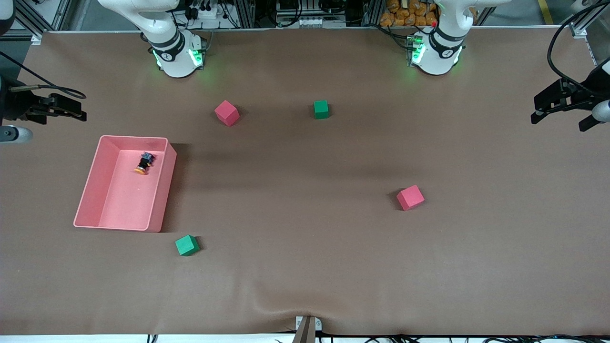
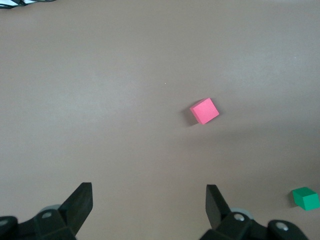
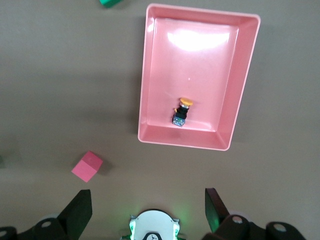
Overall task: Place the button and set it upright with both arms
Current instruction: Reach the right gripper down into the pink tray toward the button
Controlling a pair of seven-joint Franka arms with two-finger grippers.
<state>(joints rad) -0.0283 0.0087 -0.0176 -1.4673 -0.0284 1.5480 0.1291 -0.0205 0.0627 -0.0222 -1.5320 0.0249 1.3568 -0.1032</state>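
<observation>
Brown cloth covers the table (image 1: 305, 267), rumpled at its nearest edge.

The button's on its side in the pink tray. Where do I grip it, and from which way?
Grip the button across its black body, between orange cap and bluish base, coming straight down with the right gripper. It lies tipped over inside the tray, so the walls block a side approach.

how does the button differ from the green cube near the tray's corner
The button lies on its side inside the pink tray; the green cube sits flat on the table. The button is smaller, with an orange cap on a black body; the cube is plain green. Neither is held.
</observation>
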